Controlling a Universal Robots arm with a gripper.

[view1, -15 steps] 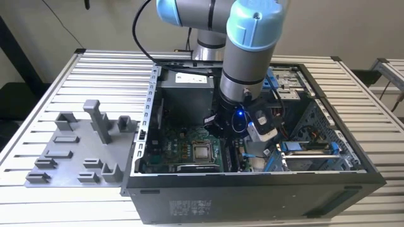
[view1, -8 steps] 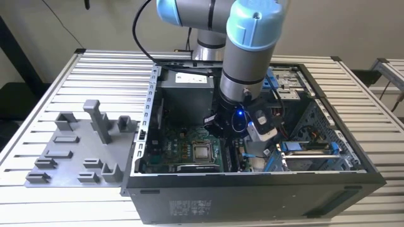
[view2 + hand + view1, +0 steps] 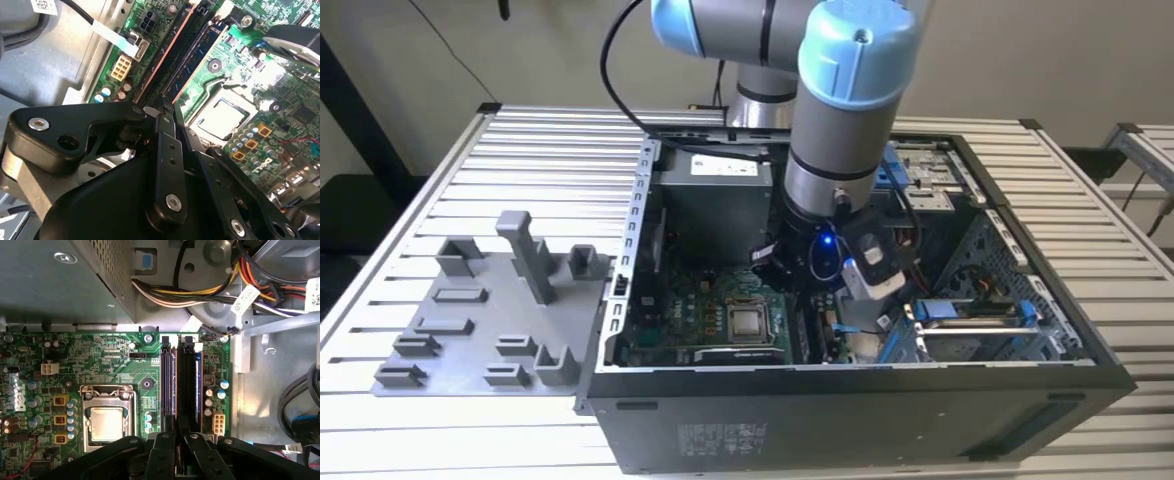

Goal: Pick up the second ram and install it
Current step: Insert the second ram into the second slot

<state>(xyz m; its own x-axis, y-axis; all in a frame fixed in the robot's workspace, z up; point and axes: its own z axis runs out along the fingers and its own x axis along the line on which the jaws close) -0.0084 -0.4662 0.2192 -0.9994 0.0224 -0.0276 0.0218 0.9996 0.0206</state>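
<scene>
My gripper reaches down inside the open computer case, just above the green motherboard. Two long dark ram sticks stand side by side in the slots beside the processor. The second ram is the stick nearer the processor and sits in its slot. In both wrist views the black fingers are shut together, and the gripper's tip hangs over the near end of the sticks. Whether it touches the ram cannot be made out.
The grey power supply box and a bundle of coloured cables lie past the slots' far end. More cables and drive bays fill the case on the exterior view's right. A grey plastic holder tray lies on the slatted table outside the case.
</scene>
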